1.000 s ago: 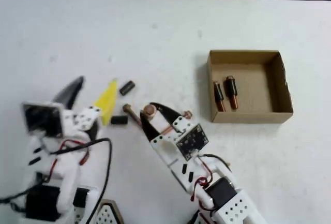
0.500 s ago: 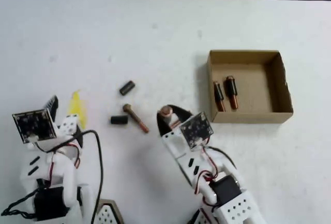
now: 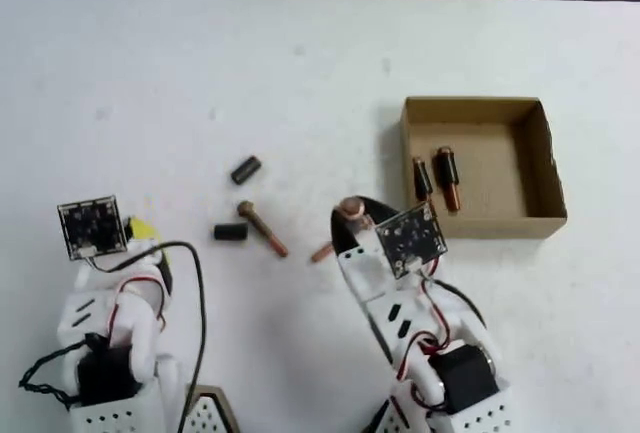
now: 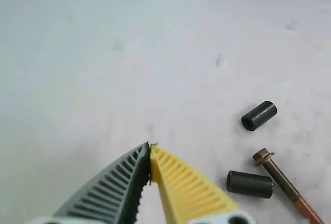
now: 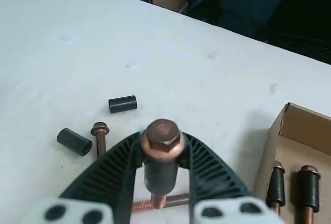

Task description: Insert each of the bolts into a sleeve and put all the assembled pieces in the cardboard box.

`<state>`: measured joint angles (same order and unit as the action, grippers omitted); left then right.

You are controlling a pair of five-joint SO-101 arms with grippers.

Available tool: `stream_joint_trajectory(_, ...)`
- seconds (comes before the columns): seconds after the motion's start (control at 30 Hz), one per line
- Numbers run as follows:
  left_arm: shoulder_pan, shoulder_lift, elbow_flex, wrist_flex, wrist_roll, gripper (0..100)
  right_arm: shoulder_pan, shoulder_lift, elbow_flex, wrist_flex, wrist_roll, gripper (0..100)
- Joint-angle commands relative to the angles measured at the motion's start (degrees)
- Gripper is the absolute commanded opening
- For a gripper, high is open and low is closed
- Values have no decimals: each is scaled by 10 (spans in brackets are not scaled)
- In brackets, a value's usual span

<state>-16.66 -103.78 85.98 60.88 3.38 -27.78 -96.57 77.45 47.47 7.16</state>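
The right gripper (image 5: 162, 149) is clamping a rigid, likely slippery copper bolt (image 5: 162, 133) by its black cylindrical sleeve (image 5: 161, 175).

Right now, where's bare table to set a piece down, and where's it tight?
Free: the table across its far half, beyond the sleeves and cardboard box; also the box floor right of its two assembled pieces. Crowded: sleeves, loose bolts and the right claw, shut on a sleeved bolt, bunch just left of the box.
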Motion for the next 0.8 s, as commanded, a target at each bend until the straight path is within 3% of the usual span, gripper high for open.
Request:
stream_joint_trajectory(0.0, -5, -8, -1, 18, 1, 22, 15, -4, -86, 39, -2, 17)
stream_joint_trajectory(0.27, -5, -8, 25, 30, -3, 22, 80, 40, -203, 104, 50, 17)
stream_joint_trajectory(0.77, -5, -8, 36, 57, -4, 22, 269, 470, -393, 104, 119, 17)
